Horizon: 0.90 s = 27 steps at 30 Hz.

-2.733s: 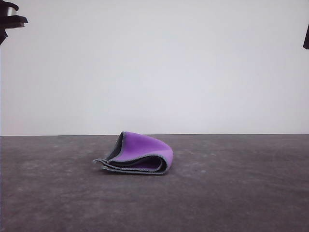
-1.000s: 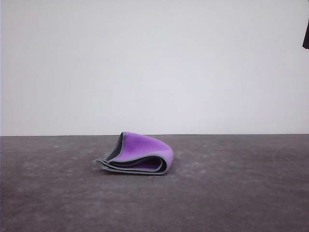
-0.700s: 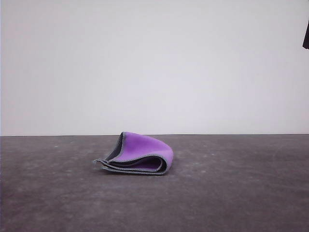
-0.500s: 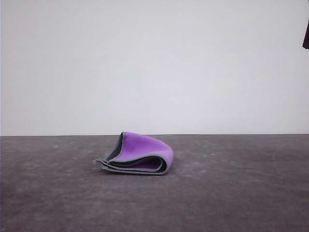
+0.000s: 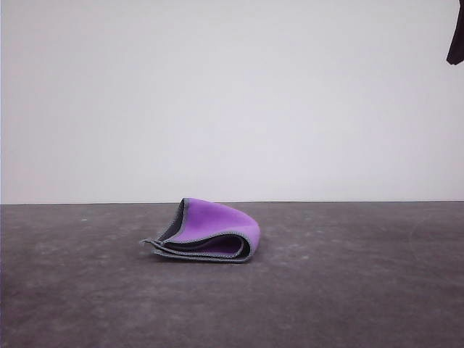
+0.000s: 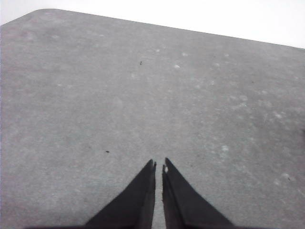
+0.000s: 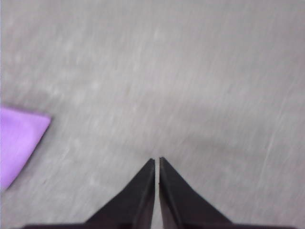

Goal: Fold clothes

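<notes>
One small, thick cloth (image 5: 206,232), bright purple on one face and dark grey on the other with grey stitched edging, lies near the middle of the dark grey table (image 5: 348,290). It is folded over on itself, purple side out. The layers do not lie flat. They puff up on the right, where the bend is, and the loose edges fan out low on the left. That is likely because the cloth is thick and springs back. A corner of the purple cloth also shows in the right wrist view, off to one side of the fingers.

Nothing is touching the cloth. The right gripper (image 7: 157,161) hangs over bare table, well apart from the cloth, with its two black fingers pressed together and nothing between them. The left gripper (image 6: 158,165) is over bare table too, its fingers nearly touching, with a thin gap and nothing held.

A dark bit of the right arm (image 5: 457,40) sits high at the edge of the front view.

My guess is the folding is done or nearly done, so both arms stay clear.
</notes>
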### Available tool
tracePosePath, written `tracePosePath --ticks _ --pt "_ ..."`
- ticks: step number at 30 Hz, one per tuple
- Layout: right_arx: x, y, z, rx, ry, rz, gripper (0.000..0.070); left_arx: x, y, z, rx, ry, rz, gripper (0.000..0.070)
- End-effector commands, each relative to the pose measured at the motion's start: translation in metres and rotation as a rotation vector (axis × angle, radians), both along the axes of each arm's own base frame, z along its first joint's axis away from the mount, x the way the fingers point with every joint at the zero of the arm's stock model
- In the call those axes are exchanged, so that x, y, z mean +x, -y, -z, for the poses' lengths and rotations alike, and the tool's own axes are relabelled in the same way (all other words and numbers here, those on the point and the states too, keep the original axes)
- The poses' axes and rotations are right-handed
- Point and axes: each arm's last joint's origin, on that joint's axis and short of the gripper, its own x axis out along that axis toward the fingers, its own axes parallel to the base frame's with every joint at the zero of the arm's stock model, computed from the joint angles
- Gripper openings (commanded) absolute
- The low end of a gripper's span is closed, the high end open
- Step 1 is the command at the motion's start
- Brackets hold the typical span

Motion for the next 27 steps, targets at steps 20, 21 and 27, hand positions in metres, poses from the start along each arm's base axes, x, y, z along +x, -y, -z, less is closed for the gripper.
tracePosePath --ticks 20,21,27 --pt "-0.124 -0.003 0.156 -0.048 0.401 0.023 0.0012 0.001 0.000 0.007 0.000 -0.024 -0.003 0.0016" --pt "-0.126 -0.003 0.161 -0.048 0.409 0.024 0.0012 0.001 0.000 0.007 0.000 -0.024 -0.003 0.0016" --pt "-0.132 -0.002 0.179 -0.036 0.451 0.075 0.0012 0.001 0.000 0.007 0.000 -0.024 -0.003 0.0016"
